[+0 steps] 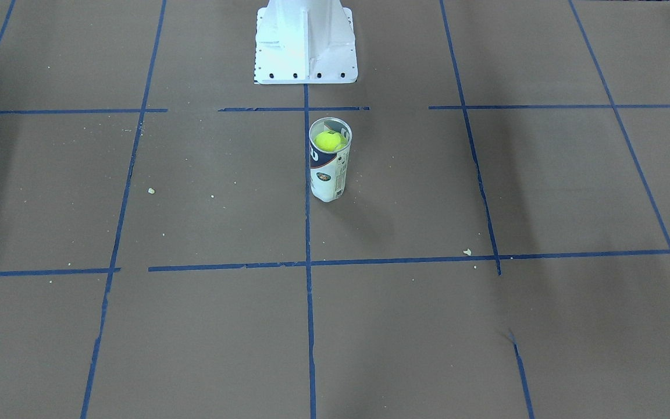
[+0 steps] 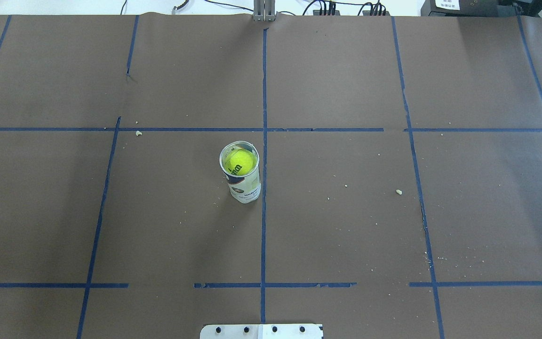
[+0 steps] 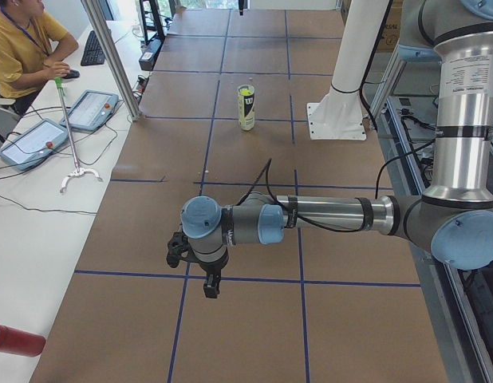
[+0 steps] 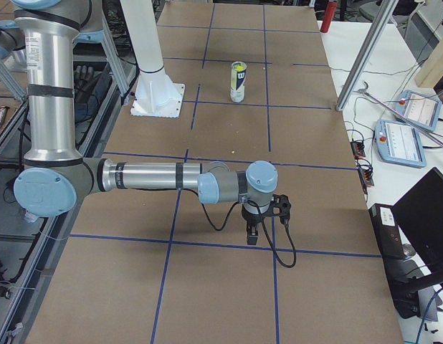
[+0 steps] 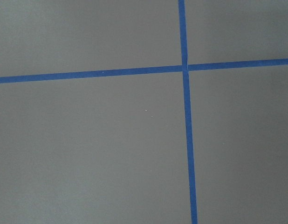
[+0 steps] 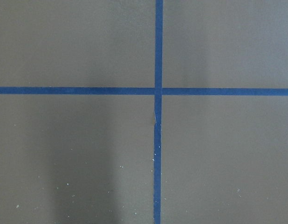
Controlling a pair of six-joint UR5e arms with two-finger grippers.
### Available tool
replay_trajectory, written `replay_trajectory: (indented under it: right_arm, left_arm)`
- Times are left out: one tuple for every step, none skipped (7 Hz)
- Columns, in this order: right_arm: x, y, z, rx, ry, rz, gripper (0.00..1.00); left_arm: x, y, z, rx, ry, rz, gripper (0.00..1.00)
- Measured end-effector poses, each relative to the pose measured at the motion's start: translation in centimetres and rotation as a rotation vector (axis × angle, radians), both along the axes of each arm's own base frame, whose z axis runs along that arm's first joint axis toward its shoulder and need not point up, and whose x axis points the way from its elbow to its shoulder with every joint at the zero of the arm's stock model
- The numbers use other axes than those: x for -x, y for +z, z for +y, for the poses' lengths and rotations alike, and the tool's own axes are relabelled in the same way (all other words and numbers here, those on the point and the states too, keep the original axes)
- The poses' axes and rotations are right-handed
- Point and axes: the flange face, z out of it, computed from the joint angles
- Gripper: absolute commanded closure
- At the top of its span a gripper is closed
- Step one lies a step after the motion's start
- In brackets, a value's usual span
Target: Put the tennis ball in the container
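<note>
The clear tube container (image 1: 328,177) with its white and dark-blue label stands upright near the table's middle, in front of the robot's base. The bright yellow-green tennis ball (image 1: 329,140) sits inside it just below the rim, its dark lettering facing up in the overhead view (image 2: 239,162). Both grippers are far from the tube and show only in the side views. The left gripper (image 3: 211,287) hangs over the table's left end and the right gripper (image 4: 251,236) over the right end; I cannot tell whether either is open or shut. Both wrist views show only brown paper and blue tape.
The white metal pedestal (image 1: 306,41) stands at the robot's side of the table, behind the tube. Blue tape lines grid the brown paper. A seated person (image 3: 23,48), tablets and a red cylinder (image 3: 15,339) lie on the side bench beyond the table edge.
</note>
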Motion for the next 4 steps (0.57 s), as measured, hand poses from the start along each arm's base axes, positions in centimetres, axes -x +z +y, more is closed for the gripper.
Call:
replay_trajectory:
  right_arm:
    - [0.00, -0.01, -0.01, 0.000, 0.000, 0.000, 0.00]
    - [0.02, -0.01, -0.01, 0.000, 0.000, 0.000, 0.00]
    - [0.03, -0.01, -0.01, 0.000, -0.001, 0.000, 0.00]
    - [0.02, -0.01, -0.01, 0.000, 0.000, 0.000, 0.00]
  left_arm:
    - [0.01, -0.17, -0.02, -0.004, 0.000, -0.002, 0.00]
    - [0.01, -0.24, -0.04, -0.006, 0.000, -0.002, 0.00]
    - [0.01, -0.31, -0.07, -0.007, 0.000, -0.002, 0.00]
    - [-0.01, -0.41, -0.17, -0.008, 0.000, -0.002, 0.00]
